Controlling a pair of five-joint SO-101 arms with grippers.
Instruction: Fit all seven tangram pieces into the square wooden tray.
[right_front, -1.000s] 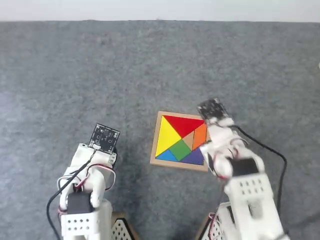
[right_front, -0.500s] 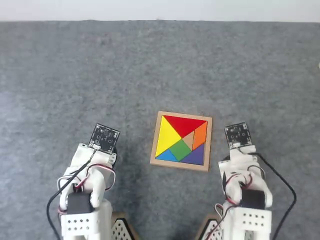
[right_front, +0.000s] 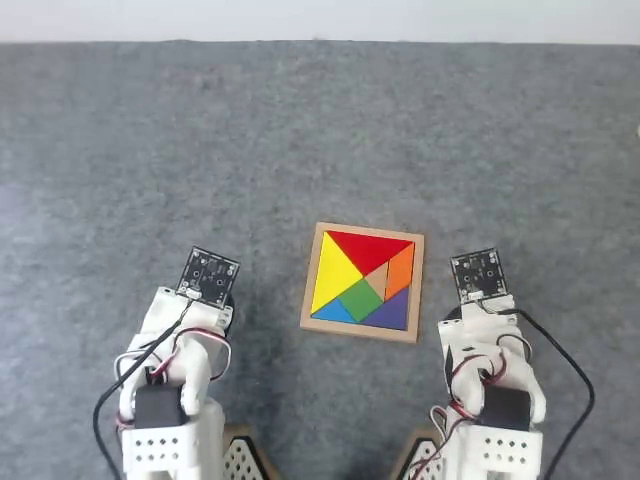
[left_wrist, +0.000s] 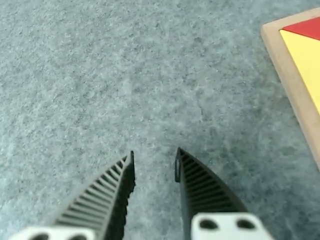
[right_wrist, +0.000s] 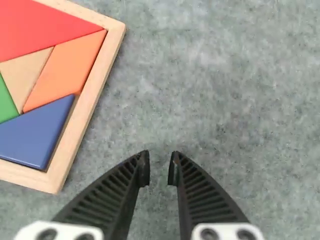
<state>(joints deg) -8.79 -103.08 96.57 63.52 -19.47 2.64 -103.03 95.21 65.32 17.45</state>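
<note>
Grey felt-like table surface (right_front: 300, 120) is running under the whole work area. The left arm (right_front: 170, 380) and the right arm (right_front: 490, 370) are standing at the near edge, one on either side of the task piece and both apart from it. The square wooden tray (right_front: 360, 330) is lying flat on the felt between the arms, nearer the right one and turned slightly askew. All seven pieces are sitting inside its rim, flush against one another. The red triangle (right_front: 368, 248) is occupying the far edge and the yellow triangle (right_front: 332, 272) the side toward the left arm. The dark blue triangle (right_front: 392, 311) is filling the near corner on the right arm's side, with the orange parallelogram (right_front: 400, 270) along that side. The green square (right_front: 358, 296) and tan triangle (right_front: 377, 280) are sitting at the centre, and the light blue triangle (right_front: 333, 311) is closing the remaining near corner. The left gripper (left_wrist: 154, 154) is hanging over bare felt, fingers apart, gripping nothing. The right gripper (right_wrist: 158, 161) is hanging just beside the tray's corner, fingers parted by a narrow gap, also gripping nothing.
</note>
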